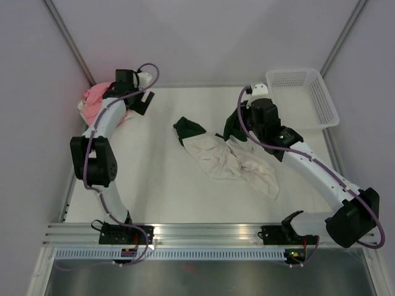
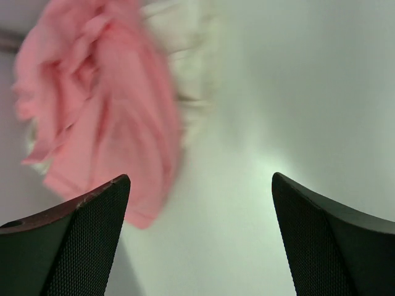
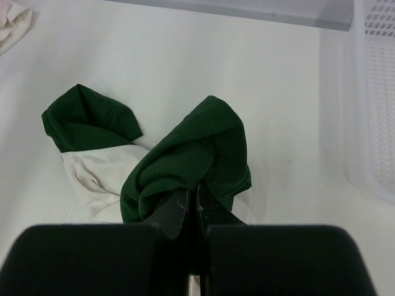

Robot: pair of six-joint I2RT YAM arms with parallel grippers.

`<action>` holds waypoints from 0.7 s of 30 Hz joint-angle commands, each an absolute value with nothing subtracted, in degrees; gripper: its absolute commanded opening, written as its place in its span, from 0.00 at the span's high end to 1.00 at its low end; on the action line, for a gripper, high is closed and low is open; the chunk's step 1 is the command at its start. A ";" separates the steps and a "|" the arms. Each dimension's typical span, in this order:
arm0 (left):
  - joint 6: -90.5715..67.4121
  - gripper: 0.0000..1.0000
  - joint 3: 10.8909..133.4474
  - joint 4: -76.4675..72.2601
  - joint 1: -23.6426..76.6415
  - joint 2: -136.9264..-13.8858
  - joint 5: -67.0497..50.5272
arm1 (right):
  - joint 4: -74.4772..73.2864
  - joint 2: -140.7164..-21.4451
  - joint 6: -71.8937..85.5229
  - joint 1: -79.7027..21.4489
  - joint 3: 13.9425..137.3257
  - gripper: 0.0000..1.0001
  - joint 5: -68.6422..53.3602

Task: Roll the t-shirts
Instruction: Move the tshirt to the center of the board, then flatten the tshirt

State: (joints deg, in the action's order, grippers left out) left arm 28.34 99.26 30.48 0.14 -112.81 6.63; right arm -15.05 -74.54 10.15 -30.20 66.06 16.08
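A pink t-shirt (image 1: 92, 98) lies bunched in the far left corner, with cream cloth (image 2: 185, 49) behind it in the left wrist view. My left gripper (image 1: 144, 103) hangs just right of the pink t-shirt (image 2: 99, 111), open, with nothing between its fingers (image 2: 80, 240). A cream t-shirt (image 1: 231, 161) with dark green sleeves lies crumpled mid-table. My right gripper (image 3: 196, 188) is shut on a raised dark green sleeve of the cream t-shirt (image 3: 197, 145). The cream body shows beneath it.
A white mesh basket (image 1: 302, 95) stands at the far right, and its wall (image 3: 373, 92) is close to the right of my right gripper. Grey walls close in the back and sides. A metal rail (image 1: 203, 231) runs along the near edge.
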 commanded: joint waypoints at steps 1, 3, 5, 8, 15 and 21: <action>30.22 0.00 89.32 34.63 14.36 -102.06 -10.72 | -13.27 -72.16 10.98 -30.15 68.03 1.00 16.60; 32.42 0.00 84.23 34.37 20.96 -101.34 -11.86 | -13.71 -71.63 10.99 -30.15 67.68 1.00 18.54; 33.48 0.00 81.93 33.67 24.33 -101.95 -13.80 | -13.80 -71.37 10.99 -30.15 66.97 1.00 18.89; 34.19 0.00 79.45 28.58 28.73 -106.06 -8.54 | -13.97 -71.10 10.99 -30.15 66.18 1.00 18.81; 32.96 0.06 89.11 27.25 29.36 -119.69 2.02 | -14.59 -70.23 10.02 -30.23 65.30 1.00 19.60; 29.10 0.98 87.02 23.65 28.75 -111.91 3.85 | -13.71 -71.09 9.23 -29.97 64.69 1.00 23.29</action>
State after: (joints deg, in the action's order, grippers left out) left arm 31.42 87.07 27.77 29.10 -117.73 -0.16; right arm -15.18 -71.72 10.00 -30.17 65.21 20.03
